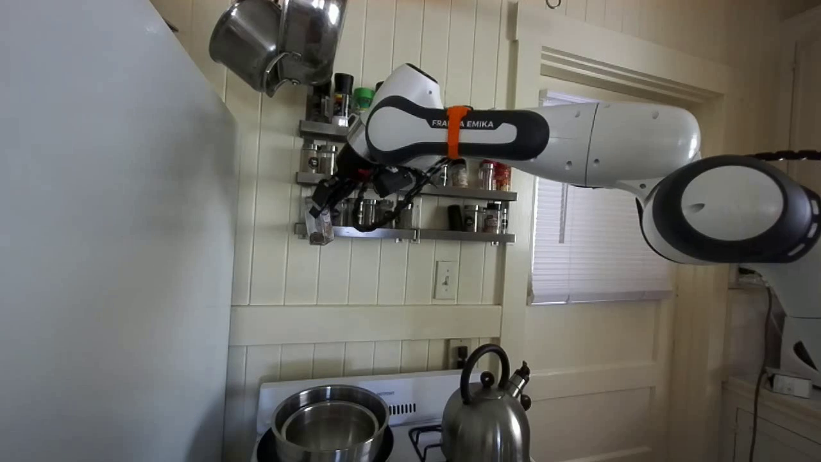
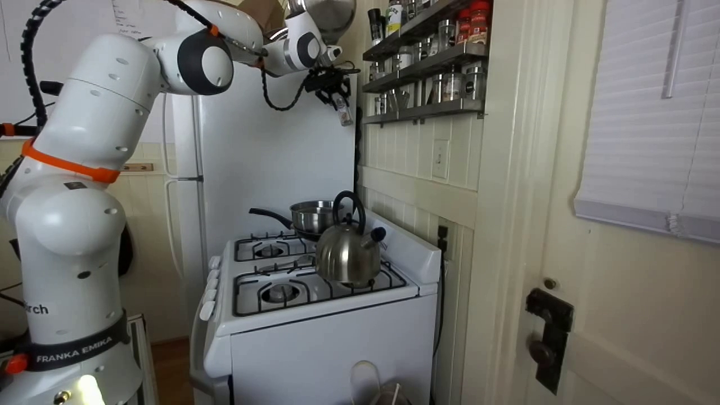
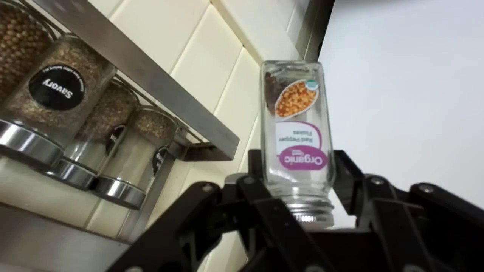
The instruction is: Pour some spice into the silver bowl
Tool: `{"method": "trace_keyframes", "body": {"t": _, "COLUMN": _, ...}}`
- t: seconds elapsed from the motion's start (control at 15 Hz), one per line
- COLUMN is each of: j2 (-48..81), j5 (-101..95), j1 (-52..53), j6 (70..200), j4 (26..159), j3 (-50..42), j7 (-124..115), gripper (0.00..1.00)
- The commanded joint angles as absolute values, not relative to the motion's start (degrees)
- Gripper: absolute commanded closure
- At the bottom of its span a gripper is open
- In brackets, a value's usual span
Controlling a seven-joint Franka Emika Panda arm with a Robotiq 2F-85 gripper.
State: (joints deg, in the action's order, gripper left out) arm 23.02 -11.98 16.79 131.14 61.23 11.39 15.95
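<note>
The bottom edge of an exterior view cuts off the bases of the bowl [image 1: 330, 393] and the kettle [image 1: 485, 427], the top edge crops the pots [image 1: 247, 45] at upper left, and the arm [image 1: 571, 144] blocks part of the shelves [image 1: 462, 236] at centre. In an exterior view the kettle covers the bowl's lower right, and print on the jar [image 2: 343, 111] is too small to read. In the wrist view the gripper [image 3: 298, 164], cropped below, hides part of the jar's cap; the left edge crops a shelf jar [image 3: 19, 43].
</note>
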Motion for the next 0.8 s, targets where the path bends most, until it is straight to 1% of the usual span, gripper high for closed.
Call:
{"method": "trace_keyframes", "body": {"t": 0.0, "j2": 14.2, "j5": -10.1, "j1": 15.5, "j6": 137.6, "j4": 75.0, "j3": 12.1, "j7": 12.1, "gripper": 0.77}}
{"method": "trace_keyframes", "body": {"t": 0.13, "j2": 10.5, "j5": -7.6, "j1": 14.9, "j6": 137.7, "j4": 79.9, "j3": 12.9, "j7": 11.4, "gripper": 0.77}}
{"method": "trace_keyframes", "body": {"t": 0.47, "j2": -0.7, "j5": -6.2, "j1": 14.6, "j6": 137.6, "j4": 92.5, "j3": 11.5, "j7": 5.4, "gripper": 0.77}}
{"method": "trace_keyframes", "body": {"t": 0.73, "j2": -10.8, "j5": -14.8, "j1": 12.7, "j6": 136.8, "j4": 102.8, "j3": 10.6, "j7": -6.9, "gripper": 0.77}}
